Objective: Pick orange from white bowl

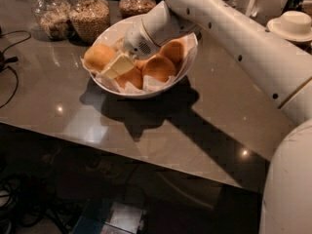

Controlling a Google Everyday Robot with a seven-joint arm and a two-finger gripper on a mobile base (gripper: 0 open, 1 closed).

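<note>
The white bowl (113, 33) stands at the back of the grey table, lined with crinkled white paper and holding several oranges. The orange (99, 56), the largest one, lies at the bowl's left side. My gripper (117, 65) reaches down into the bowl from the upper right. Its pale tip sits right beside the orange's right side, over a smaller orange (130, 78). Two more small oranges (159, 68) lie to the right of the gripper, partly under the white wrist.
Three glass jars (90, 14) of grains stand behind the bowl at the back left. A stack of white dishes (292, 26) sits at the back right. Black cables (9, 62) lie at the table's left edge. The table's front edge (146, 160) runs diagonally below.
</note>
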